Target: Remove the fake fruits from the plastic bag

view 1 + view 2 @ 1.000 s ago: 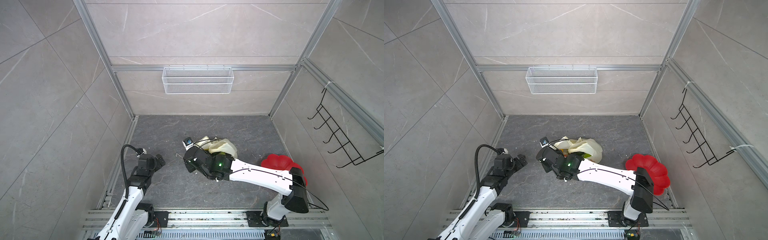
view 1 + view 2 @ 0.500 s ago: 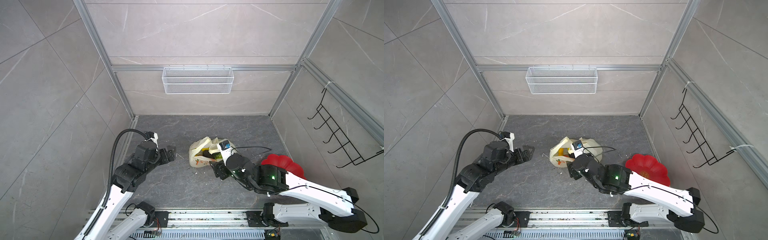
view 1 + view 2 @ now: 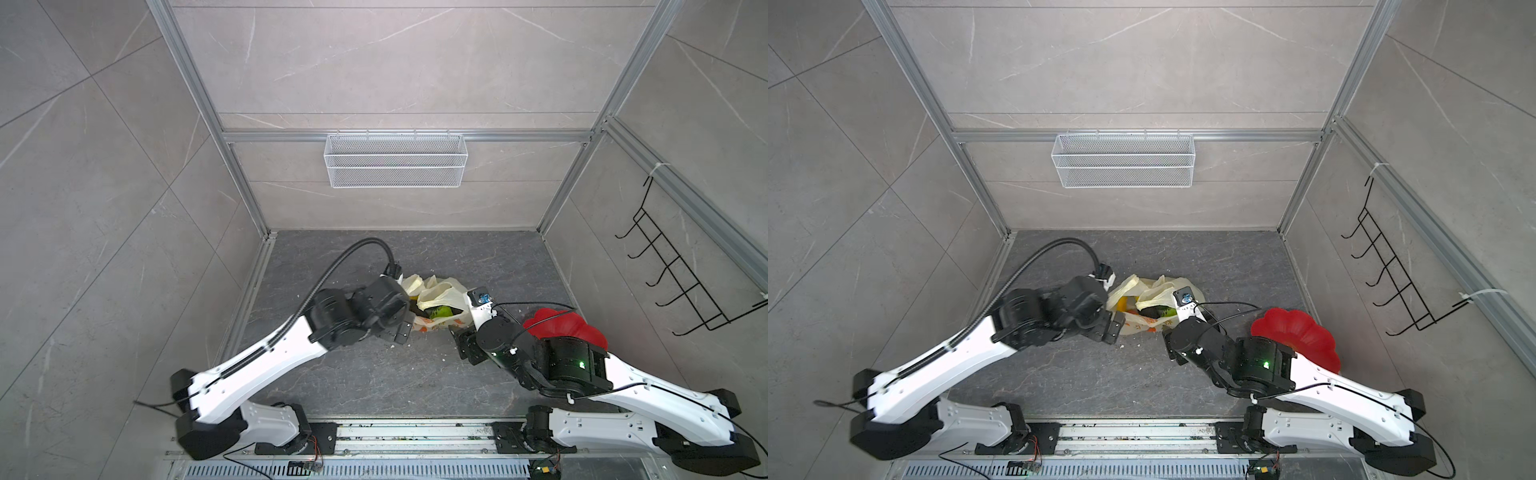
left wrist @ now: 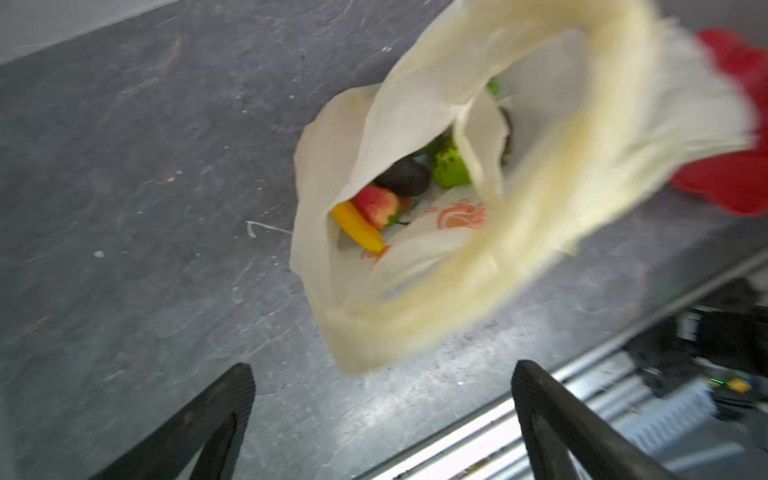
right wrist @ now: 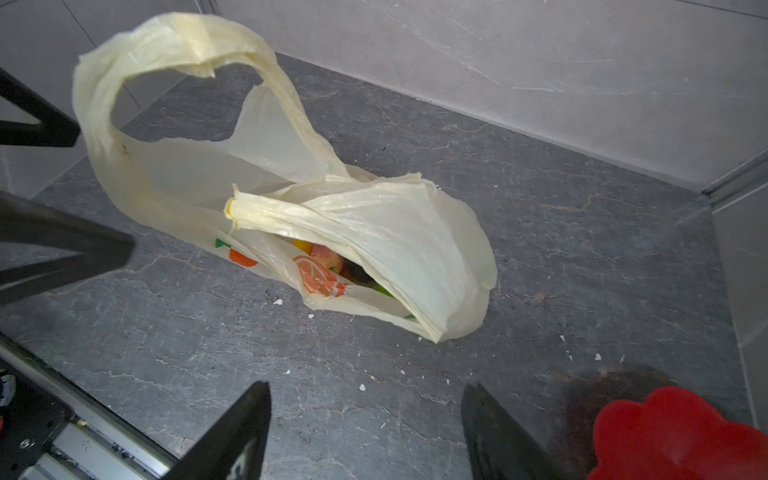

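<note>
The left gripper (image 4: 382,370) and right gripper (image 5: 365,388) hover, fingers spread wide and empty, beside the plastic bag (image 5: 386,237) holding the fake fruits (image 4: 380,203).

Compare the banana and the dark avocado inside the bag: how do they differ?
Colour: the banana is bright yellow, the avocado near black. Shape: the banana is long and slim, the avocado short and rounded. Place: the banana lies by the wall of the plastic bag, the avocado beside the bumpy green fruit. Shared: both lie inside the bag, with the red fruit between them.
</note>
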`<state>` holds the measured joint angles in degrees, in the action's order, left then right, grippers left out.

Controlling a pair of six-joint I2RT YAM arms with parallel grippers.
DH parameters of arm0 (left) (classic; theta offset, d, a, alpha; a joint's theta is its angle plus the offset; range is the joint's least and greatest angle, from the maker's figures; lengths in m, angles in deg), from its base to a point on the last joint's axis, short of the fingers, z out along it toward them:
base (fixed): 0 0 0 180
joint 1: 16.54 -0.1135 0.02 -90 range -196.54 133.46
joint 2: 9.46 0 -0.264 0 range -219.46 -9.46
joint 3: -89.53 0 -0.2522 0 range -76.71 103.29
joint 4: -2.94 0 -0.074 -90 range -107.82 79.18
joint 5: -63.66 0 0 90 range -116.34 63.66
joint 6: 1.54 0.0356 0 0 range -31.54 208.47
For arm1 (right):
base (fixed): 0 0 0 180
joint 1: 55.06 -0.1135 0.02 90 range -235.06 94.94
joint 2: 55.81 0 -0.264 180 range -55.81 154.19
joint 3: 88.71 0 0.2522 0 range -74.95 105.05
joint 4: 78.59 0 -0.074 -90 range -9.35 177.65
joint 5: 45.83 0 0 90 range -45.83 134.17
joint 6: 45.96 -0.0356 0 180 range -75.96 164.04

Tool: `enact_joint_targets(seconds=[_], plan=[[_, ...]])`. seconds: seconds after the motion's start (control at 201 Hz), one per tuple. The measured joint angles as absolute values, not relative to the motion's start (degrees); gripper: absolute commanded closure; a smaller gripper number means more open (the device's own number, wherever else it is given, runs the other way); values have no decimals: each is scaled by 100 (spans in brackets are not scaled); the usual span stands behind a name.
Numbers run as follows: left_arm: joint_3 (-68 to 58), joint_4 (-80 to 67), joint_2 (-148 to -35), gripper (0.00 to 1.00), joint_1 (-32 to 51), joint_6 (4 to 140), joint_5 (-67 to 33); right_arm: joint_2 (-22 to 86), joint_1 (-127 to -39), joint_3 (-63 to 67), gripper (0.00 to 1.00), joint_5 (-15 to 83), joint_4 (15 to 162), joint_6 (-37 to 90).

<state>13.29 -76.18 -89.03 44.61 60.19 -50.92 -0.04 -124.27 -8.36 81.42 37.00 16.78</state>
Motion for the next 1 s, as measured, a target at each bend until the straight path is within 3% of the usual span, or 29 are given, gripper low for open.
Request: enact_joint_targets(seconds=[0.139, 0.314, 0.458, 0.792, 0.996], plan=[[1705, -7935, -9546, 2, 4448, 6024, -5717, 83, -12427, -836, 16, 8239, 3685, 1820], [1928, -8042, -9769, 25, 4203, 5973, -6027, 330, -12416, -806, 15, 8319, 3689, 2056], [1799, -7865, -9769, 30, 3890, 6013, -5846, 685, -12156, -546, 16, 8249, 3702, 2287], [1230, -7146, -9801, 63, 3527, 5989, -4869, 2101, -11162, 348, 30, 7661, 3772, 2972], [887, -6829, -9753, 78, 3388, 5879, -4725, 2599, -10626, 759, 47, 7382, 3746, 3240]])
